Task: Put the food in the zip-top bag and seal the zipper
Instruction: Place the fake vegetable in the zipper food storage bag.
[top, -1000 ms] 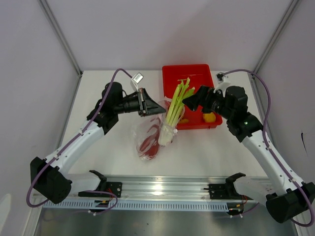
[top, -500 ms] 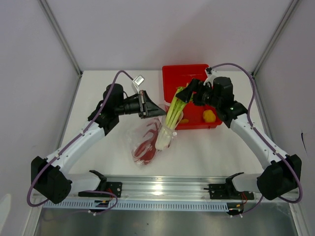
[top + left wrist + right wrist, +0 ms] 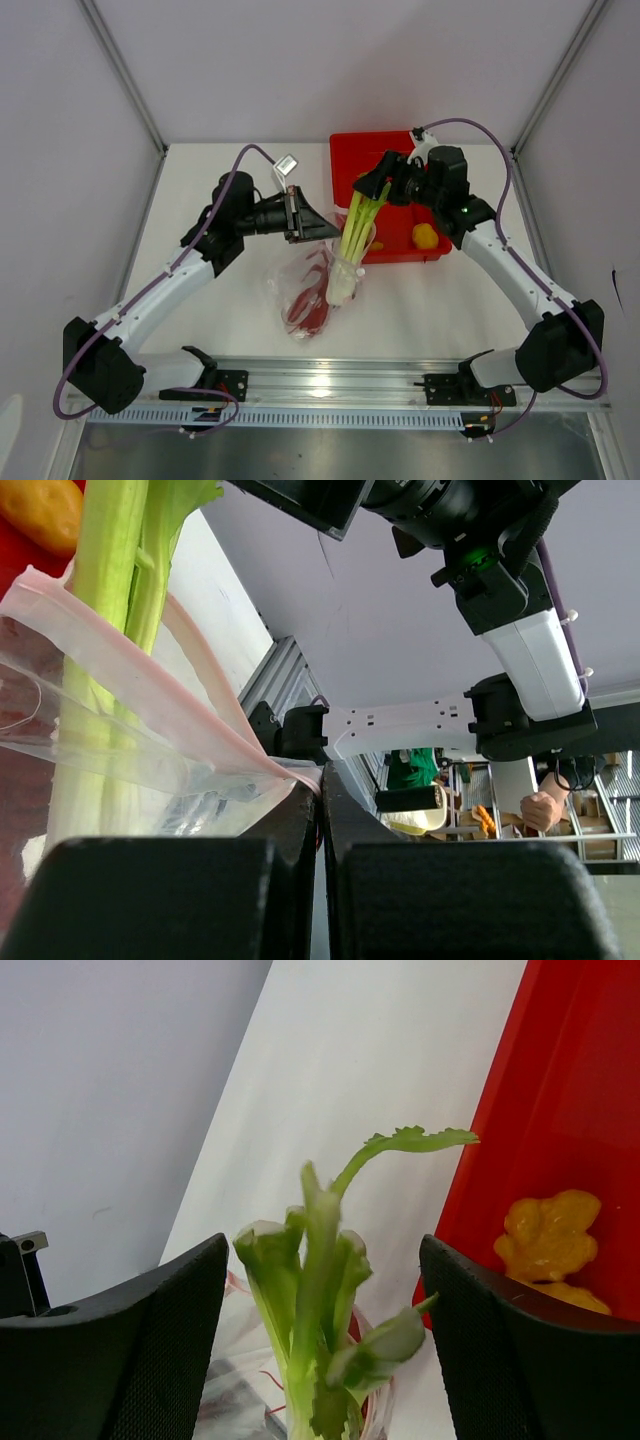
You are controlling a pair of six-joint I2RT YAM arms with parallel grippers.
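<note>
Between spread right fingers [image 3: 150, 1340], ribbed green stalk [image 3: 320, 1260]; left fingers [image 3: 200, 900] tight on floppy bag [image 3: 140, 765].

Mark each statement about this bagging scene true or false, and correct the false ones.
1. The left gripper is shut on the mouth edge of the zip-top bag. True.
2. The lobster lies in the red tray. False: it is inside the bag.
3. The right gripper is open, with one finger on each side of the leafy top of the leek-like stalk. True.
4. The stalk is wholly inside the bag. False: only its white end is in, and the green top sticks out of the mouth.
5. Nothing is in the tray. False: a yellow-orange piece lies in it.
</note>
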